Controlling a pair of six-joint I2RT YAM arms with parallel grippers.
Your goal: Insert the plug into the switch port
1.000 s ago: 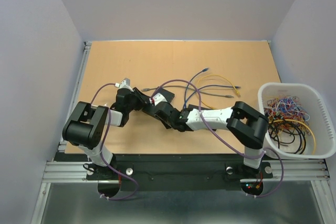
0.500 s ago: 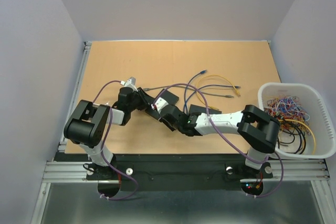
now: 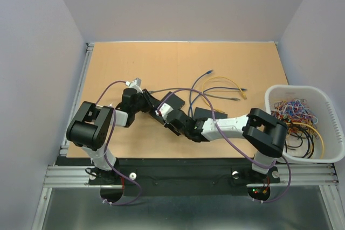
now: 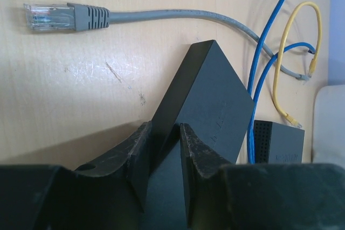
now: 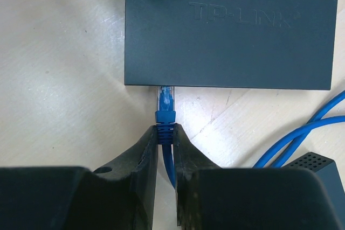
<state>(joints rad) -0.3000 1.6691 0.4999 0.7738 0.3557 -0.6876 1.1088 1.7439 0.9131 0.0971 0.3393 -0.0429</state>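
My right claw [image 5: 165, 132] pinches the blue plug [image 5: 165, 102], its tip just ahead at the switch [image 5: 226, 36] my left claw [image 4: 164, 136] clamps; next it likely needs a straight forward push.

A grey cable [image 4: 161, 15] lies loose on the wooden table [image 3: 135, 63] near a yellow cable [image 4: 318, 30]. A white basket [image 3: 302, 88] holds tangled wires [image 3: 294, 114].

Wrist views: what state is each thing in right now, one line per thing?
switch: held at one corner.
left pincer: shut on switch.
blue plug: tip at switch's edge, not seated.
right pincer: shut on blue plug.
grey plug: loose on table, unplugged.
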